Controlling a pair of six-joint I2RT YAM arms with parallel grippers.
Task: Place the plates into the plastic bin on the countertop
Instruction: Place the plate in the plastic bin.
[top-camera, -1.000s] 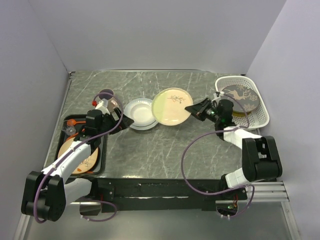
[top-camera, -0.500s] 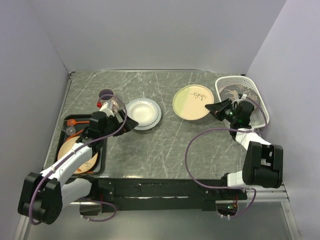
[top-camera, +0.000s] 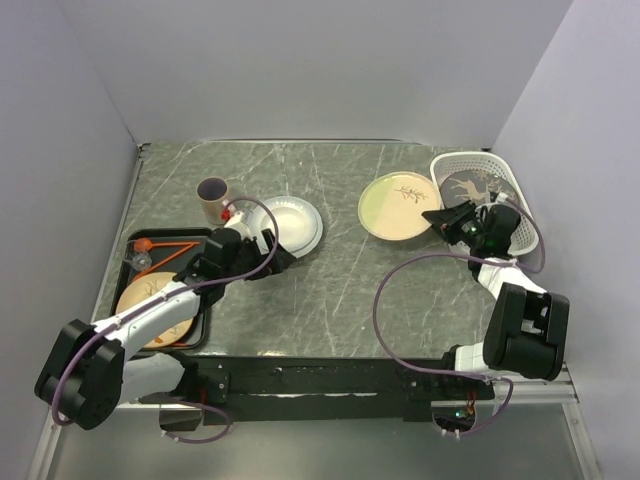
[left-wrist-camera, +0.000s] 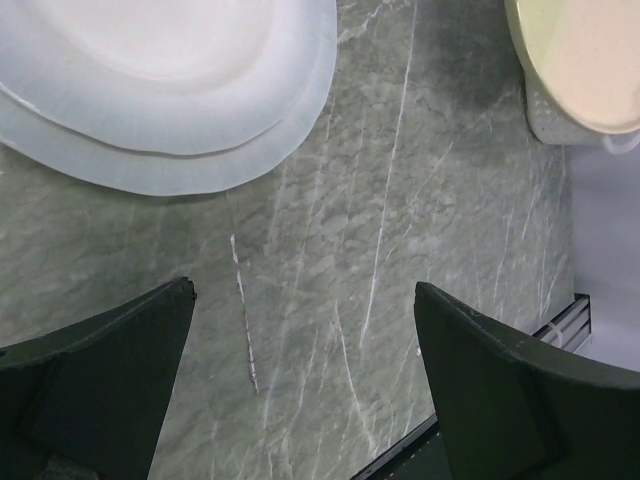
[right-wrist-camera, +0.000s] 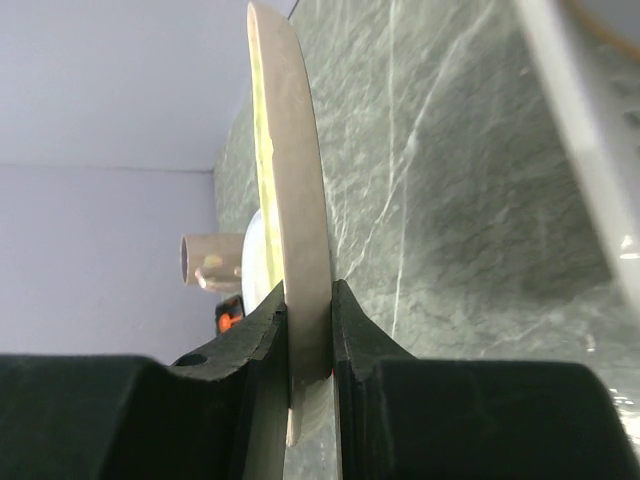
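Pinches the stiff, glossy, probably slippery and breakable yellow-and-beige round plate (top-camera: 397, 206) by its thin rim, right hand (right-wrist-camera: 310, 335) clamped on that edge, left hand (left-wrist-camera: 302, 292) spread apart and empty.

Tabletop (top-camera: 330, 290): stone-look, grey-green with thin white veins, smooth, low sheen. White plate (left-wrist-camera: 170, 90): smooth, glazed, soft gloss. Cream plate (top-camera: 397, 208): smooth, satin face. Plastic bin (top-camera: 470, 158): white moulded plastic, perforated lattice walls. Left gripper (left-wrist-camera: 303, 290): fingers matt black, faintly grainy.
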